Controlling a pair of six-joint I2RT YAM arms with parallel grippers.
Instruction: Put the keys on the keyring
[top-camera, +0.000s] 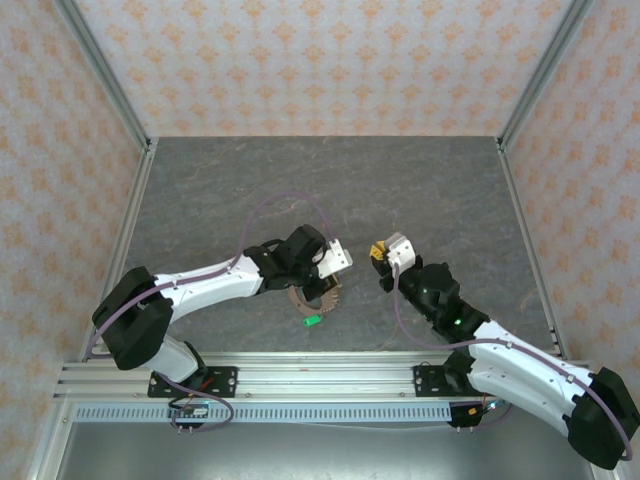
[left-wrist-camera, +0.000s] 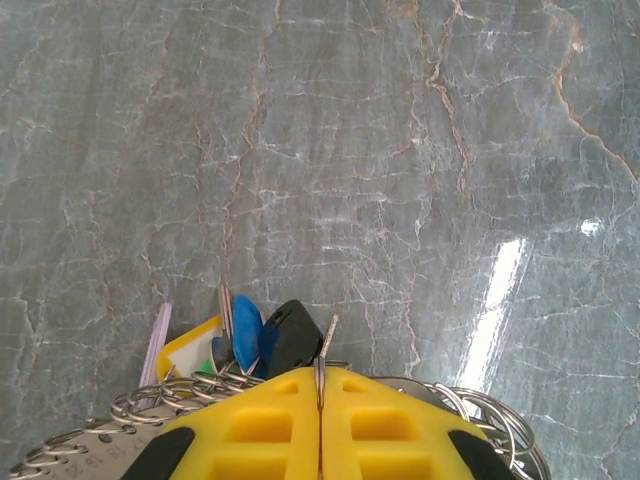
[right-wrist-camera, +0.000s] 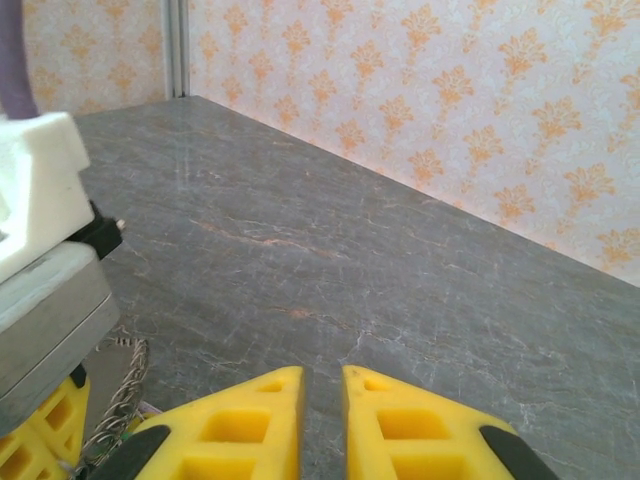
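My left gripper (left-wrist-camera: 321, 378) is shut on a thin metal link of the keyring (left-wrist-camera: 165, 405), whose edge sticks up between the yellow fingertips. Wire rings spread out under both fingers. Just beyond the tips lies a bunch of keys: a blue head (left-wrist-camera: 246, 333), a black head (left-wrist-camera: 293, 335) and a yellow-edged tag (left-wrist-camera: 188, 347). From above, the left gripper (top-camera: 325, 282) stands over the grey-brown keyring (top-camera: 310, 299), with a green key (top-camera: 313, 321) lying just below it. My right gripper (top-camera: 381, 262) hovers to the right, apart from the ring; its fingers (right-wrist-camera: 322, 378) stand slightly open with nothing between them.
The grey marbled tabletop (top-camera: 420, 190) is walled by patterned panels with metal posts at the back corners (top-camera: 505, 140). In the right wrist view the left gripper's white and grey body (right-wrist-camera: 40, 290) sits close on the left, with the ring's chain (right-wrist-camera: 125, 385) below it.
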